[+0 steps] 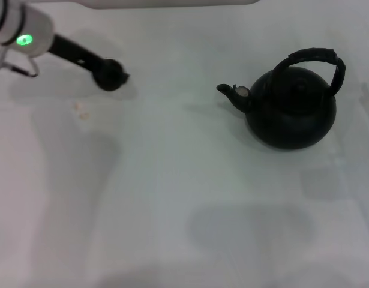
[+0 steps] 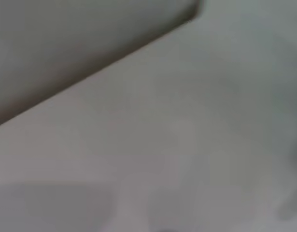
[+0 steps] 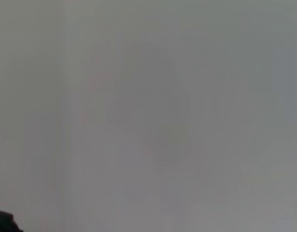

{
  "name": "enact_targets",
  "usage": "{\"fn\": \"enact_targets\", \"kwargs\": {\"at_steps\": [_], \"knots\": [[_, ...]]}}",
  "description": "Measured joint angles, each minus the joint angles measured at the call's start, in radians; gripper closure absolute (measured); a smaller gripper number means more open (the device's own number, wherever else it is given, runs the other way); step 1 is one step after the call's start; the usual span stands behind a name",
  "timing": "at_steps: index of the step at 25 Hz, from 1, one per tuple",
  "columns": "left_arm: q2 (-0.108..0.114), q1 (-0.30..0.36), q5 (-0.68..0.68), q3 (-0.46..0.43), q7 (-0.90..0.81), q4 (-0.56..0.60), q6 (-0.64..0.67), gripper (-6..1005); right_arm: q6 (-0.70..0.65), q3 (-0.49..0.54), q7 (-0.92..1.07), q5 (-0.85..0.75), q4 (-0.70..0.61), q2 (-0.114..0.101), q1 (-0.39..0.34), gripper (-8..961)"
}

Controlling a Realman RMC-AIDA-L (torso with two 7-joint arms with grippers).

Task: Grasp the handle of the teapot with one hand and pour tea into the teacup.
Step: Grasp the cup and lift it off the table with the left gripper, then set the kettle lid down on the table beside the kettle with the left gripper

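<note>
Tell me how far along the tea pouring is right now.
Only the teacup has been picked up so far. The teapot stands upright on the table, its handle ungrasped. The left pincer is far off at the back left, holding the small black teacup. The right arm is out of view. Grasping the teapot and pouring remain.

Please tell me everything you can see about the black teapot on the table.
The teapot is a round, squat pot with a matte black surface that looks like cast iron. A short curved spout with a pale tip points toward the robot's left. A thick black arched handle stands upright over the top. The pot sits upright on the white table, on the robot's right side. Nothing else touches it; the left pincer is far from it.
</note>
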Motion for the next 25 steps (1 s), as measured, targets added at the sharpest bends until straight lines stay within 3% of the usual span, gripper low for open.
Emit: {"fn": "enact_targets", "kwargs": {"at_steps": [7,15,25], "knots": [[-0.002,-0.080,0.083,0.000,0.015,0.186,-0.036,305,0.000,0.000,-0.001,0.000,0.000,-0.002,0.001,95],[-0.006,-0.100,0.180,0.000,0.013,0.392,-0.136,305,0.007,0.000,-0.002,0.000,-0.004,-0.001,0.002,95],[-0.007,-0.097,0.232,-0.002,0.006,0.452,-0.146,306,0.012,0.000,-0.002,0.000,-0.009,0.000,0.004,95]]}}
